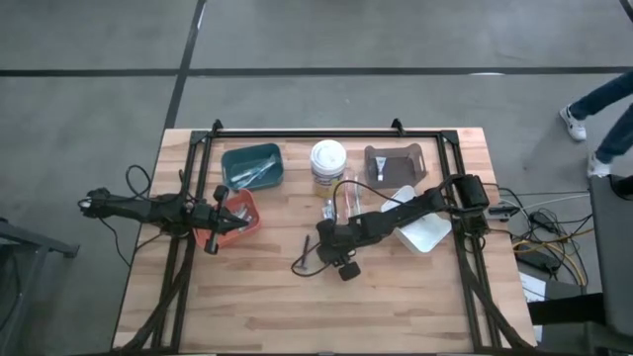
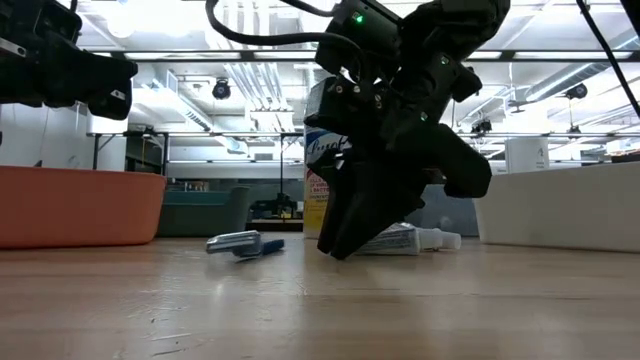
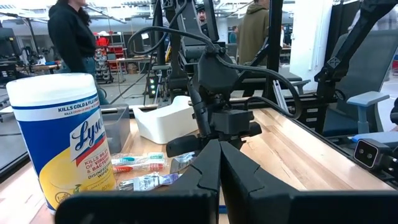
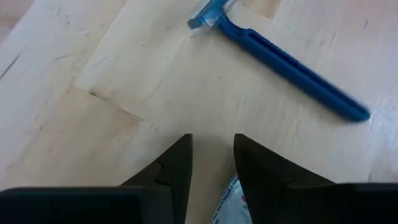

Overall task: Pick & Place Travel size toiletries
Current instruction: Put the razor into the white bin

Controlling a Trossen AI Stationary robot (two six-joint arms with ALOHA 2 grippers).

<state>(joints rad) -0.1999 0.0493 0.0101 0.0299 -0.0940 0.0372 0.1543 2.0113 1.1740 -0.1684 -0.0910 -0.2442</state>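
**Right end effector low over the table, blue razor just ahead of its tips**

The right end effector (image 4: 211, 163) hangs close above the table (image 1: 396, 307), a little below and slightly right of the high view's centre, its two fingers a narrow gap apart and holding nothing that shows. The blue razor (image 4: 280, 59) lies flat on the wood just beyond the fingertips. In the right wrist view its long axis runs diagonally from the head at upper centre to the handle end at the right edge, so it sits ahead and somewhat right of the gap. By my judgement a forward reach with a wrist turn across the handle is what a grasp calls for.

A small tube (image 2: 410, 238) and pastel toothbrushes (image 3: 138, 163) lie near the white wipes tub (image 1: 328, 164), above the right end effector in the high view. The right arm is plainly nearer.

The left end effector (image 1: 220, 220) waits over the orange bin (image 1: 242, 225) at mid-left; its fingers look nearly together.

The table is pale planked wood with a black frame. Behind it lies an open workshop where people stand.
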